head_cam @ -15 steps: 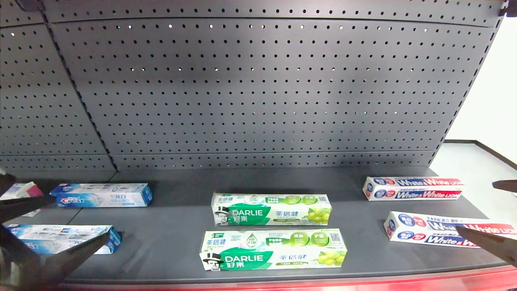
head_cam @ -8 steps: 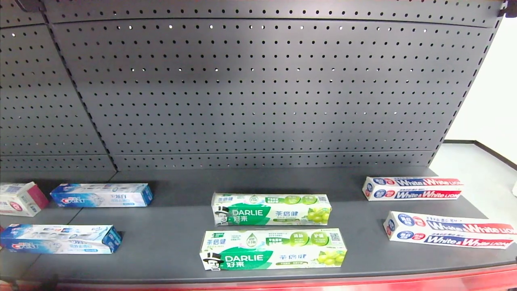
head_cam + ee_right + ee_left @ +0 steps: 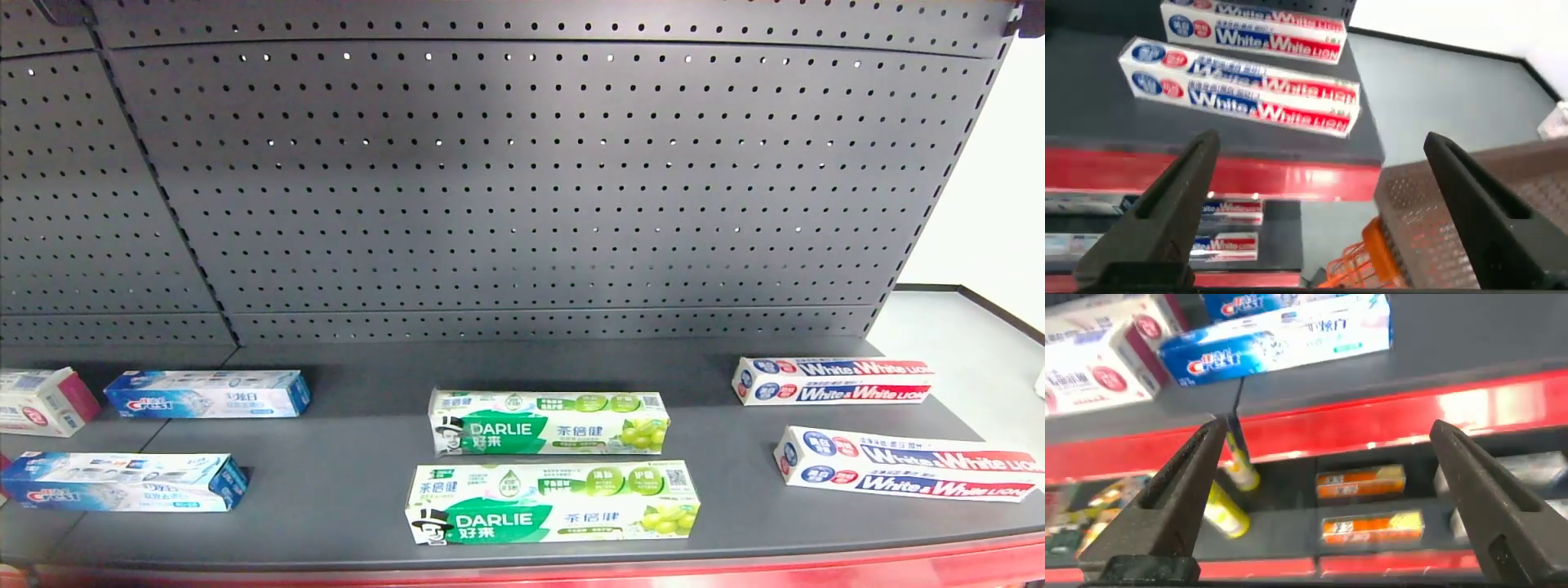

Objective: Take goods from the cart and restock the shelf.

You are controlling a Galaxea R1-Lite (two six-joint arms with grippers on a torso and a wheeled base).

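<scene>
Left end effector (image 3: 1327, 429), right end effector (image 3: 1321, 140) being held wide open, empty; green toothpaste boxes (image 3: 549, 423) being displayed lower centre.

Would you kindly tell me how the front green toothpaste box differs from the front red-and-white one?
The front green box sits in the middle of the shelf; the front red-and-white box sits at its right end. The green box lies square to the front edge; the red-and-white box is slightly angled. The green box looks deeper, the red-and-white box slimmer. Both lie flat, lengthwise, in the front row.
</scene>
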